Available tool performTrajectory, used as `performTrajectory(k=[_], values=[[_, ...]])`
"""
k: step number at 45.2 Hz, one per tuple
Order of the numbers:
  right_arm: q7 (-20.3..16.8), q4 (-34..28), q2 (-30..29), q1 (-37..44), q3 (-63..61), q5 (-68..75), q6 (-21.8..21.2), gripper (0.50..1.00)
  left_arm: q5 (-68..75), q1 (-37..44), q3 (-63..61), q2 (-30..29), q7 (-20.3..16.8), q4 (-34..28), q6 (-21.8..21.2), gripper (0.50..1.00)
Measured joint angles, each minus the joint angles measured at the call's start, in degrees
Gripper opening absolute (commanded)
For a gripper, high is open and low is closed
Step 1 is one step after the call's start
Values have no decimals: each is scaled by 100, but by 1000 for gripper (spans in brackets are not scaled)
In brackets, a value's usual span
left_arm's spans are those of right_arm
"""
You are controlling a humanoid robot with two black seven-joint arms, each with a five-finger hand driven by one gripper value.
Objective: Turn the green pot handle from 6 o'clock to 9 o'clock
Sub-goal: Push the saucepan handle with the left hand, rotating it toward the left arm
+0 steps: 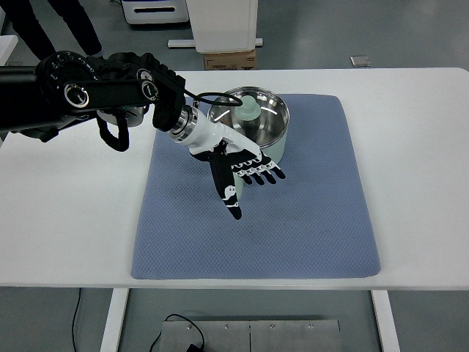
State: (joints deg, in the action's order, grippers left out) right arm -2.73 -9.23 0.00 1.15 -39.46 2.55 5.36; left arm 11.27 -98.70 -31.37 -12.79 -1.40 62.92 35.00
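The left hand (245,172) sits just in front of the green pot (253,121), at its near wall; the fingers (260,173) are spread and relaxed, gripping nothing; the thumb (229,194) points toward the near edge of the blue mat (322,220). The pot's handle is partly visible between the thumb and the fingers, at the pot's near side, which would explain the hand's placement for a sideways push. The lid (249,114) with its green knob (250,108) rests on the pot; the pot stands at the far centre of the mat, which likely limits sliding while the pot turns. The left arm (88,92) extends left of the pot; the mat lies on the white table (66,220). The right arm is out of view.
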Motion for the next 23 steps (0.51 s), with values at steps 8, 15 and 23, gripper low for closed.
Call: performTrajectory(k=[8,15,23], values=[[0,0,0,-1,0,-1,0,1000,225,-8,-36,-188,0,121,0,1000],[1,0,0,0,0,-1,0,1000,353,-9,-50,-313,0,126,1,1000],[1,1,0,0,0,-1,1,1000,364,-69,-165,-460,0,113,0,1000]])
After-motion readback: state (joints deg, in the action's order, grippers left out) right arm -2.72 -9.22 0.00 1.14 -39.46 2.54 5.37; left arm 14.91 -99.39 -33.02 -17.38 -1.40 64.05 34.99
